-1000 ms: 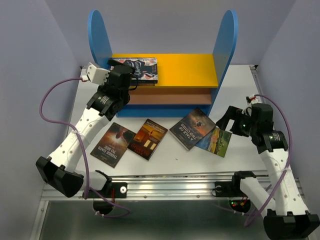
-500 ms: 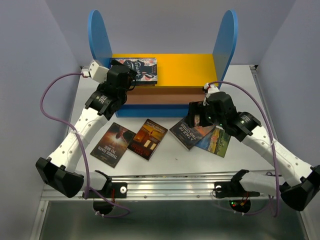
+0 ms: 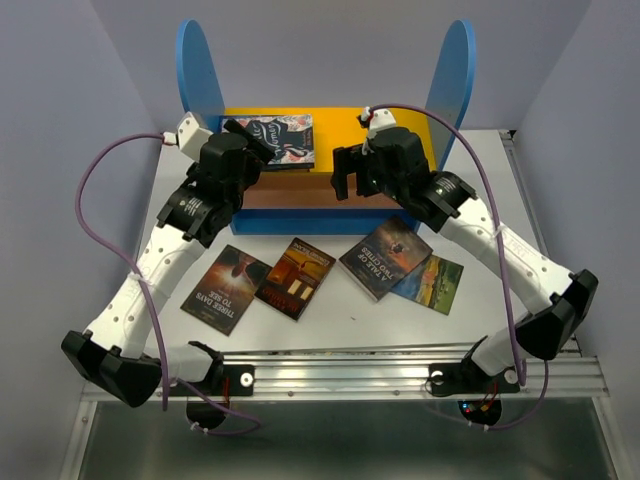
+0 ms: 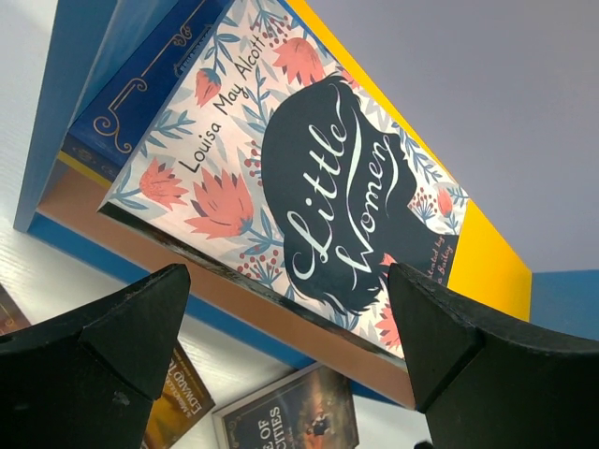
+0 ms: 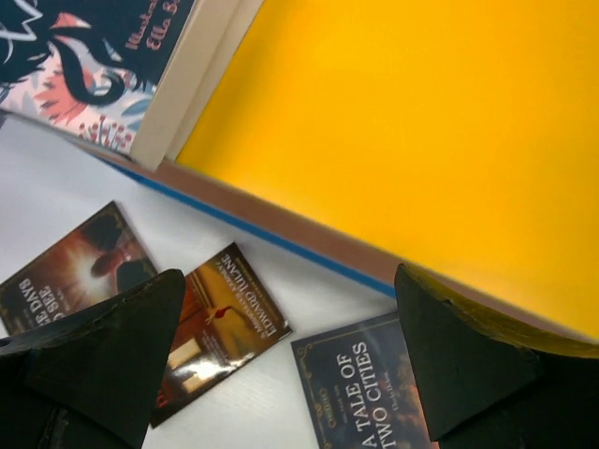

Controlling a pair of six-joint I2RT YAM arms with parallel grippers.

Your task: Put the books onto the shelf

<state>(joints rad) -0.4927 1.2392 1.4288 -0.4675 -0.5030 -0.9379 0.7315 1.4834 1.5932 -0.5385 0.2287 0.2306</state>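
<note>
White tabletop (image 3: 340, 300), lavender walls. Left gripper (image 4: 285, 281) and right gripper (image 5: 288, 279) gape empty over the shelf (image 3: 380, 140) at the back edge. The floral book (image 3: 285, 140) lies there on what seems a navy one, mostly covered. Between placements, I judge. Four loose books (image 3: 385, 255) lie near the front edge, and the next move brings the right gripper to the floral book.

A: L arm?
B: Stretched fwd from its base, wrist bent in toward centre. The left end effector (image 3: 255, 148) has jaws wide apart, nothing btwn them.
A: R arm?
B: Reaching fwd too, elbow out to the right, forearm angled in. The right end effector (image 3: 350, 175) is spread wide, empty. The two are near each other, not touching.
</note>
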